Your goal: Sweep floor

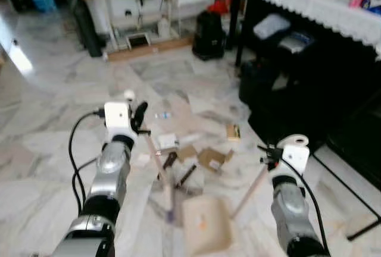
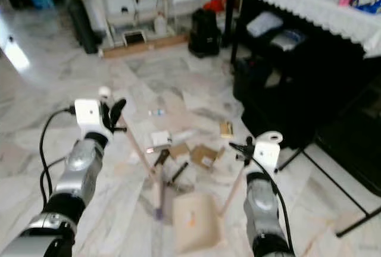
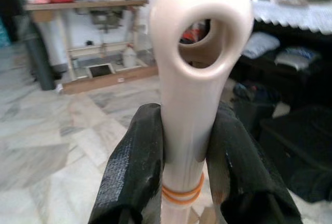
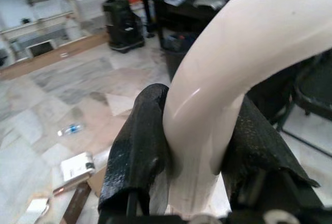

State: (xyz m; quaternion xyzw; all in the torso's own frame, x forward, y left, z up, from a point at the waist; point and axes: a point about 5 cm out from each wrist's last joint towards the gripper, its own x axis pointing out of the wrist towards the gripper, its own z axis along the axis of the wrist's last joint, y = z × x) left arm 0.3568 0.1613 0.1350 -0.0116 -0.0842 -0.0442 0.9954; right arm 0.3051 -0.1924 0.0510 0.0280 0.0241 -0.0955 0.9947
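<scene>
Marble floor (image 1: 53,150), grey and white, lies under both arms and carries a loose heap of litter. The left claw (image 3: 181,156) is closed on the cream broom handle (image 3: 194,79), just below the loop at its top end; both black fingers (image 3: 132,172) press on the handle, and an orange band sits on it between them. From this claw the handle goes down and forward to the floor, but its lower end is blurred in the head views, so the bristles are hard to make out.

The right claw (image 4: 194,151) is closed on the curved white dustpan handle (image 4: 228,63). Its thin stick slopes down from the claw toward the beige dustpan (image 1: 205,224), which rests on the floor between the two arms and nearer to the robot than the litter. The top of this handle is cut off in the right wrist view.

Ahead of both claws lie cardboard scraps (image 1: 212,159), a white paper piece (image 1: 166,141), a dark strip (image 1: 186,175) and, farther away, a small plastic bottle (image 4: 68,129). Their details are too blurred to tell more.

Beyond the right claw stands a dark bench (image 1: 309,7) with a white lace cloth; the things under it are in shadow. A black bin (image 1: 208,34) stands far ahead.
</scene>
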